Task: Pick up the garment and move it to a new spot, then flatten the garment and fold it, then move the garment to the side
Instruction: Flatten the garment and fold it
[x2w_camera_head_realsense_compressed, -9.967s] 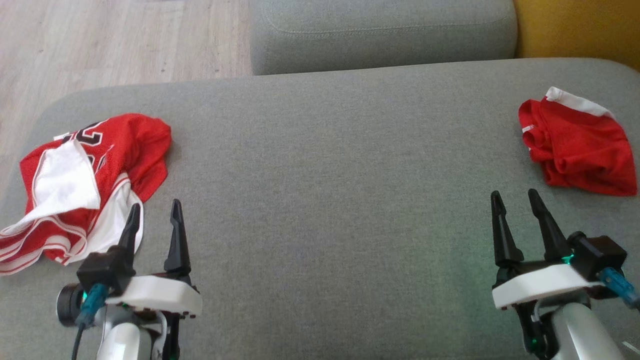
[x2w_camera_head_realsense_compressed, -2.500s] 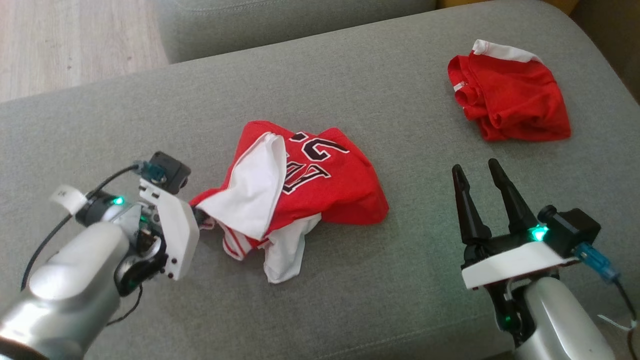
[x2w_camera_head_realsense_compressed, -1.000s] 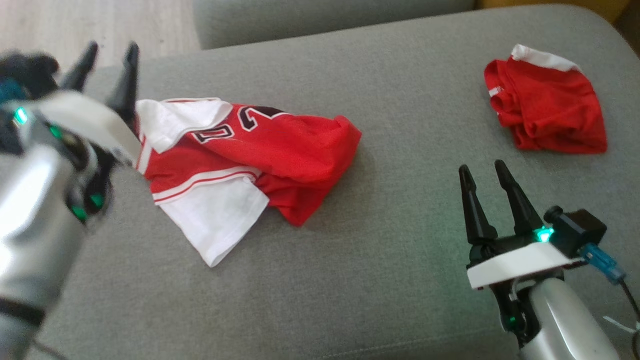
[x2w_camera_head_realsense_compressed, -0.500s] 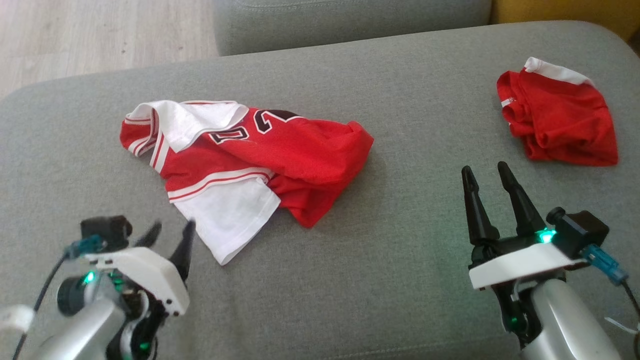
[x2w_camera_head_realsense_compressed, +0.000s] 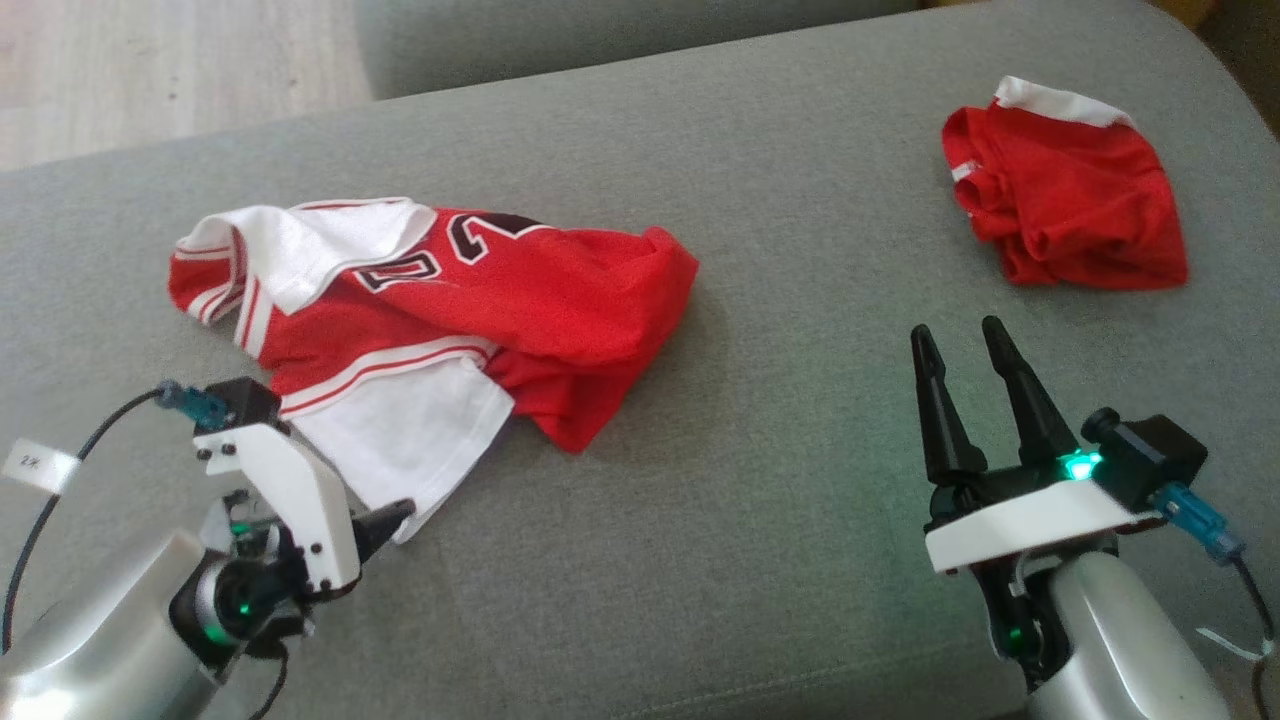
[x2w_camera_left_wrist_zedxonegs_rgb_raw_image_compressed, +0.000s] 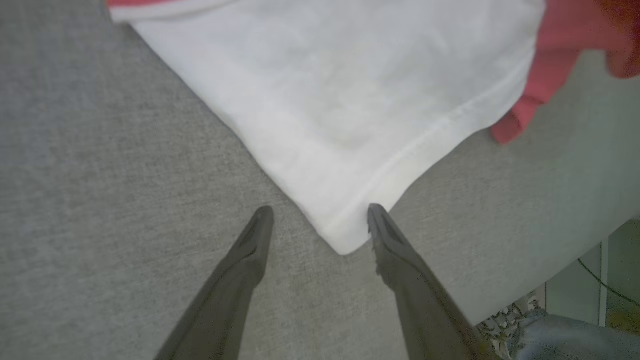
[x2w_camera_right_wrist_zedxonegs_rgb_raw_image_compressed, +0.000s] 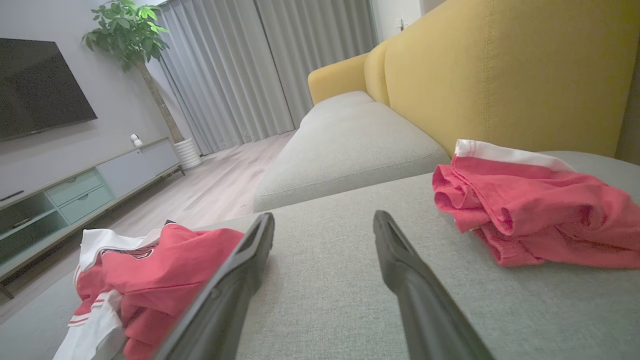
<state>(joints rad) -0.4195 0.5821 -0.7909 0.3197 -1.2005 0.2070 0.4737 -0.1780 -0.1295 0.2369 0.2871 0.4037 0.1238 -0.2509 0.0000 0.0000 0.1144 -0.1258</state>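
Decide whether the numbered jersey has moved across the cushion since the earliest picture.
Yes. The jersey now lies much nearer the crumpled red garment, so it has shifted toward the robot's right.

The left pincer (x2w_camera_left_wrist_zedxonegs_rgb_raw_image_compressed: 320, 209) sits low at the near white corner of the red and white jersey (x2w_camera_head_realsense_compressed: 560, 300). Its jaws stand apart with the tip of that corner between them. One fingertip (x2w_camera_left_wrist_zedxonegs_rgb_raw_image_compressed: 376, 212) lies right at the hem and the other (x2w_camera_left_wrist_zedxonegs_rgb_raw_image_compressed: 264, 215) is just off the cloth, so nothing is clamped. Its wrist is rolled so the white plate (x2w_camera_head_realsense_compressed: 290, 490) faces up, and the pale left forearm (x2w_camera_head_realsense_compressed: 90, 640) reaches in from nearer the robot than the jersey. The right pincer (x2w_camera_head_realsense_compressed: 955, 328) is well to the right of the jersey, fingers spread and pointing away from the robot, gripping nothing. A green light glows at its wrist above the pale right forearm (x2w_camera_head_realsense_compressed: 1120, 640).
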